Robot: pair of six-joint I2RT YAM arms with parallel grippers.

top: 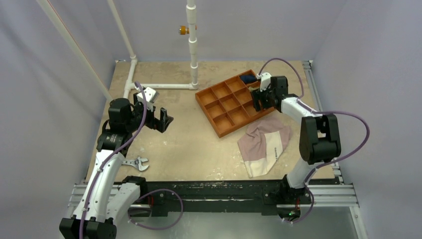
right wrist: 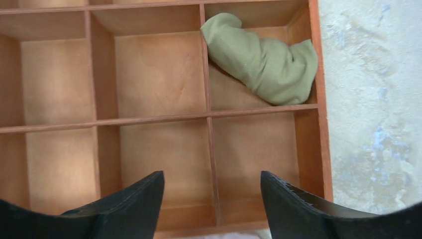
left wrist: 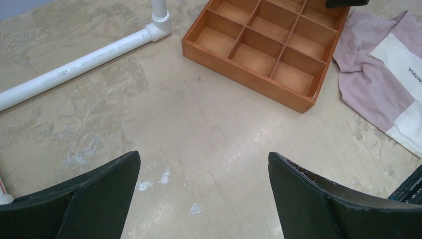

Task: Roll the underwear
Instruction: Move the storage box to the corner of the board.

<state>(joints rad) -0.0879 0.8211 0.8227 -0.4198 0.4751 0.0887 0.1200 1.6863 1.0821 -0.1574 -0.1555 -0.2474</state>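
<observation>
Mottled tan bench fills a pale-walled cell, and both arms hang over it empty. The right pincer hovers above the wooden tray, jaws apart with nothing between them, looking down into bare compartments. An olive-tan cloth bundle slumps in a compartment against the tray's outer wall, probably stored there as a finished roll.

The left pincer also has its jaws spread wide. It sits over bare bench and faces the tray from well away.

The underwear lies flat and unrolled beside the tray's near corner, touching it or nearly so, close to the right arm's base. By my reading, rolling has not begun.

The tray wall crowds the garment's far edge and its near edge approaches the bench front. Open bench lies to its left, and a wrench rests well apart.
</observation>
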